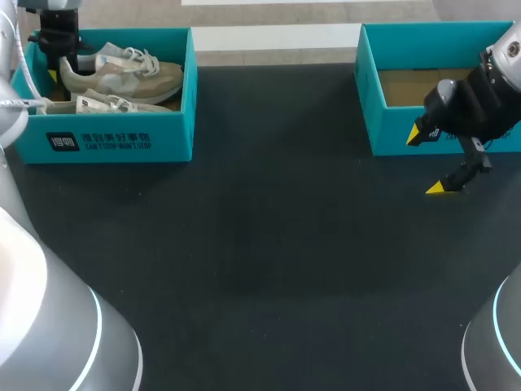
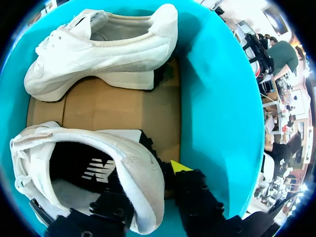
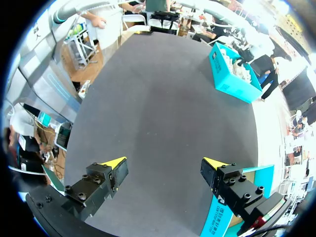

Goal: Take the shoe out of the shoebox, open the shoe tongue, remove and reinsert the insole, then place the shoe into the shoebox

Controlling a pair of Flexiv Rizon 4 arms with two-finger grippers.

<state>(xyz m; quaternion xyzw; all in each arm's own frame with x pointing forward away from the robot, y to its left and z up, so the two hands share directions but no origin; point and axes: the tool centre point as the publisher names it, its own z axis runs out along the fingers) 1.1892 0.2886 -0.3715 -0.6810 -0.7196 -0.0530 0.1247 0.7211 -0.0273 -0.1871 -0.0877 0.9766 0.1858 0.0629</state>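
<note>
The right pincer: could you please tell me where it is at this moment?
In the head view the right pincer hangs open at the right side, over the table just in front of the right-hand teal shoebox.

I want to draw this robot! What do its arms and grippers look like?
The left arm and right arm are round, silvery grey, each with a glowing blue ring. The left gripper and right gripper are black with pointy yellow tips.

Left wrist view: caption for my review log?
Left gripper at the heel of nearer shoe in teal shoebox; second shoe beyond.
</note>
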